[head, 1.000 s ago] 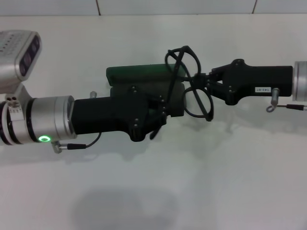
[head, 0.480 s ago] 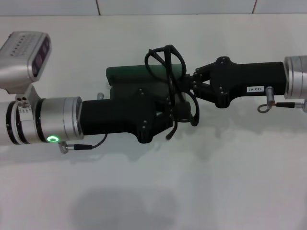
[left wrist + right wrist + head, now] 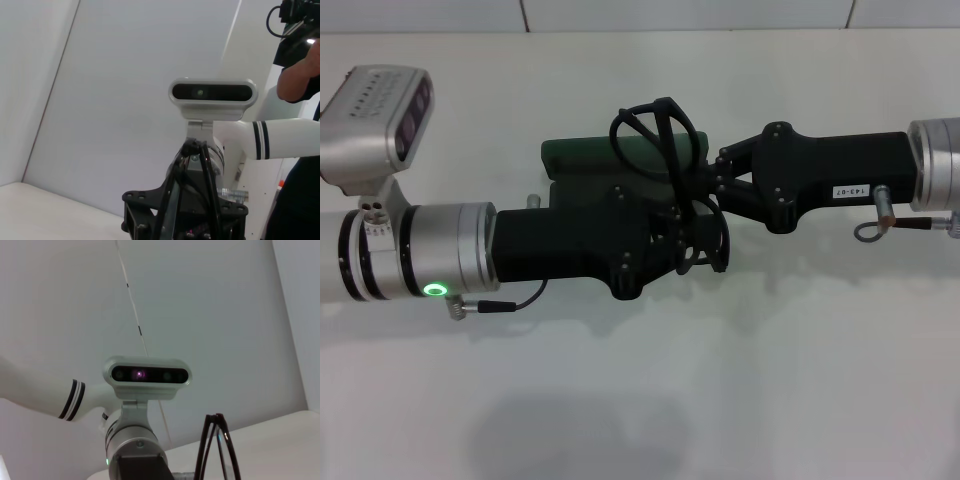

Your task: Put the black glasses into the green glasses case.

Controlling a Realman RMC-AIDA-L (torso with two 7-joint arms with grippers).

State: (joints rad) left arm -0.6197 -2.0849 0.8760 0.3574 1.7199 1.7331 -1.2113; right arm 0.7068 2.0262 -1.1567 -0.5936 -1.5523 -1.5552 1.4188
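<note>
The black glasses [image 3: 673,165] stand on edge between the two grippers, partly over the green glasses case [image 3: 582,155] at the table's middle. My right gripper [image 3: 708,187] comes in from the right and is shut on the glasses near their bridge. My left gripper [image 3: 665,245] reaches in from the left and lies over the front half of the case, hiding it; only the green back part shows. The glasses' thin frame also shows in the left wrist view [image 3: 200,170] and in the right wrist view [image 3: 218,450].
The white table [image 3: 640,400] runs out on all sides of the case. A tiled wall edge [image 3: 690,15] lies at the back. A person [image 3: 300,80] stands beyond the robot in the left wrist view.
My right gripper has carried the glasses to the left, from beside the case's right end to over the case. The left arm has edged slightly right.
</note>
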